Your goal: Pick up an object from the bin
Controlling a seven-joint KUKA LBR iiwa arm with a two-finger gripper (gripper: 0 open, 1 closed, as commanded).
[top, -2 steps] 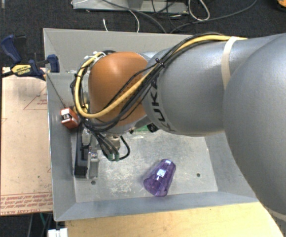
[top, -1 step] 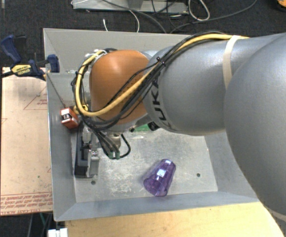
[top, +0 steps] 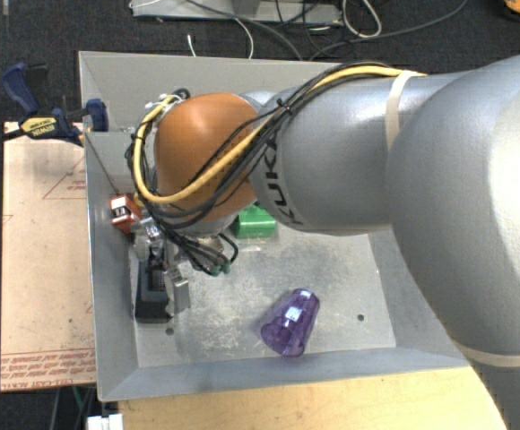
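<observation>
Gripper (top: 165, 292) low by left wall of bin (top: 242, 370), over black rectangular block (top: 149, 306) near front-left corner. Claw state: can't tell. Translucent purple cup (top: 290, 322) on its side, front centre, bare scuffed metal floor around it. Green block (top: 258, 223) half under arm.

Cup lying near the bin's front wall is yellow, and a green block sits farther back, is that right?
No: the cup is purple, not yellow, as the camera view shows. It does lie near the front wall of the bin, with the green block farther back.
</observation>
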